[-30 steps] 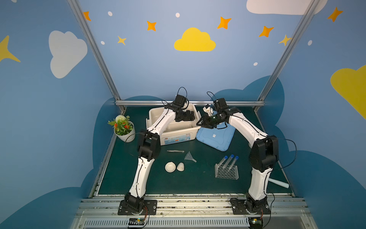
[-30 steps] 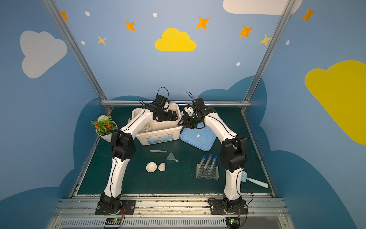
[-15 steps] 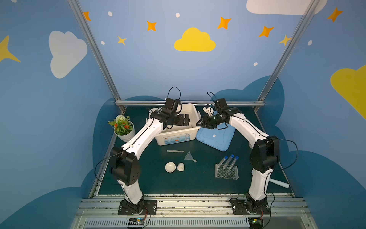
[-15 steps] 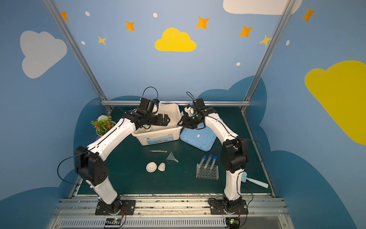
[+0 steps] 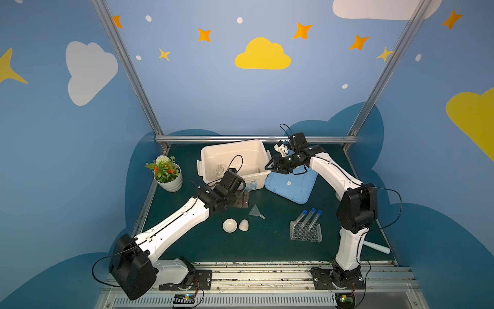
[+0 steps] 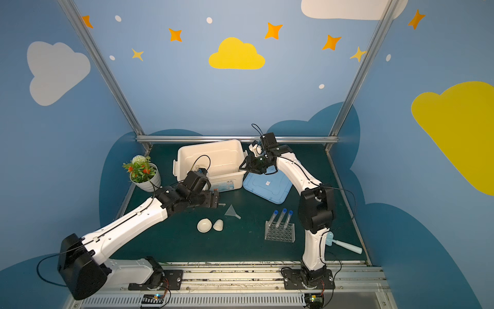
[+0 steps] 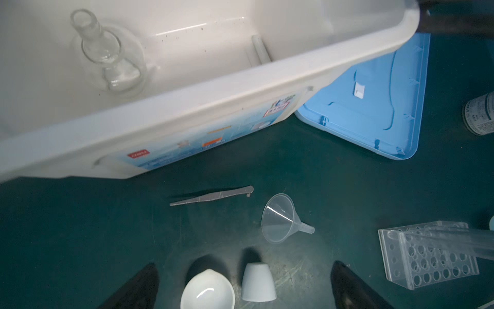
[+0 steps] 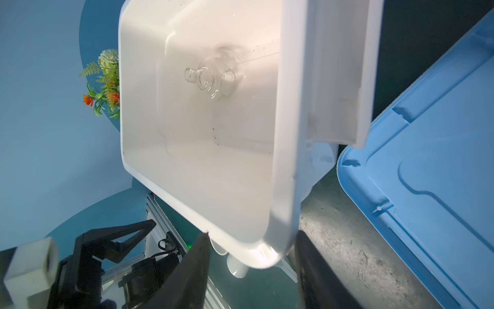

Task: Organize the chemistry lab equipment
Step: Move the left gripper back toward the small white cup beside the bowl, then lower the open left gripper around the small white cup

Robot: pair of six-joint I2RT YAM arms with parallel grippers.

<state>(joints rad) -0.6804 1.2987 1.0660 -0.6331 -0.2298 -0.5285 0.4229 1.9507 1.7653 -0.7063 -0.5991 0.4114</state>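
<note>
Left gripper (image 5: 243, 200): jaws spread wide, nothing between them. It sits centre-left in both top views, well above the mat, just in front of the bin (image 5: 232, 149).

Left wrist view: bowl (image 7: 207, 291) and cup (image 7: 258, 283) lie side by side on the mat, between and below the two fingertips (image 7: 144, 283), untouched. Tweezers (image 7: 211, 195) lie flat between the gripper and the bin's front wall. Funnel (image 7: 280, 218) lies on its side just beside them, spout toward the rack (image 7: 427, 262). In the top views the gripper covers most of the tweezers.

Flask (image 5: 219, 170): on the bin floor, left half. The front wall stands between it and the left gripper. Upright or tipped: cannot tell.

Right gripper (image 5: 270, 168): at the bin's near right corner, mid-frame. In the right wrist view the rim corner sits between its parted fingers (image 8: 192, 267). Whether they press on it cannot be told.

Lid (image 5: 291, 187) lies flat on the mat, right of the bin, with one edge against it. The rack is right of centre and lower, with three tubes (image 5: 310, 216) leaning in it, well apart from both grippers. Plant (image 5: 167, 174) stands left of the bin. Scoop (image 6: 344, 244) is lower right, behind the right arm.
</note>
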